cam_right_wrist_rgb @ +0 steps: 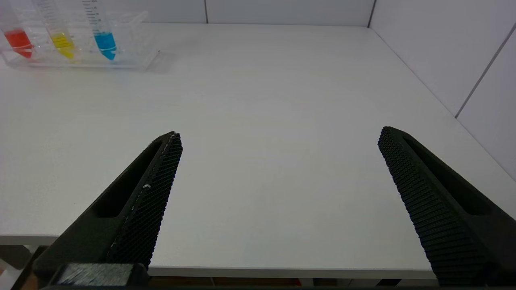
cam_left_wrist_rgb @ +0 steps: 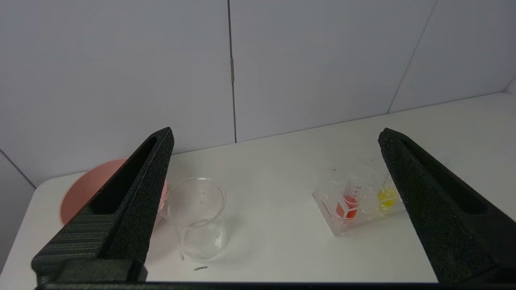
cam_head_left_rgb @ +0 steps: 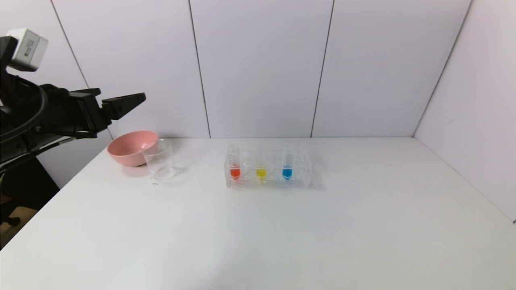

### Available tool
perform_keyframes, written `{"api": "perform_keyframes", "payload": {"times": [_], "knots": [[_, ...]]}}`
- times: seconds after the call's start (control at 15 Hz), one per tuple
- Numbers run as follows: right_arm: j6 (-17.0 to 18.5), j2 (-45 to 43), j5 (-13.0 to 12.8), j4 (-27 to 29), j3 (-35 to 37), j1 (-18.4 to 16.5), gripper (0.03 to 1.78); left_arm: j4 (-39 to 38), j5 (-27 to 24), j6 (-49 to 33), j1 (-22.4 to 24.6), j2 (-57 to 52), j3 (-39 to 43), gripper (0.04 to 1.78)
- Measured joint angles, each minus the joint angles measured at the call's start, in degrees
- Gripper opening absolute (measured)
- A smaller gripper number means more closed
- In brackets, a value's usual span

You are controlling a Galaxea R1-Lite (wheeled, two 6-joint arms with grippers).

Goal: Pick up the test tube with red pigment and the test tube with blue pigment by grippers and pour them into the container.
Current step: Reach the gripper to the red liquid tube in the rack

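Nothing is poured: red tube and blue tube stand in the rack, beaker empty. Left hand and right hand gape, holding nothing.

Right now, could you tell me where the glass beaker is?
In the head view the glass beaker stands on the table's left side, just in front of the pink bowl and left of the tube rack.
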Motion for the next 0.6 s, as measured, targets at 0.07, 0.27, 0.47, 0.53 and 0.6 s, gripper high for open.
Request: {"api": "perform_keyframes", "payload": {"times": [0.07, 0.27, 0.47, 0.53, 0.6], "knots": [[0.0, 0.0, 0.0, 0.0, 0.0, 0.0, 1.77, -1.8, -0.3, 0.0, 0.0, 2.5, -1.2, 1.78], [0.0, 0.0, 0.0, 0.0, 0.0, 0.0, 1.77, -6.0, -2.5, 0.0, 0.0, 9.8, -5.2, 1.78], [0.0, 0.0, 0.0, 0.0, 0.0, 0.0, 1.78, -9.3, -5.7, 0.1, 0.0, 16.2, -8.5, 1.78], [0.0, 0.0, 0.0, 0.0, 0.0, 0.0, 1.78, -11.0, -7.7, 0.1, 0.0, 17.9, -9.2, 1.78], [0.0, 0.0, 0.0, 0.0, 0.0, 0.0, 1.77, -12.5, -9.7, 0.1, 0.0, 19.5, -9.6, 1.78]]}}
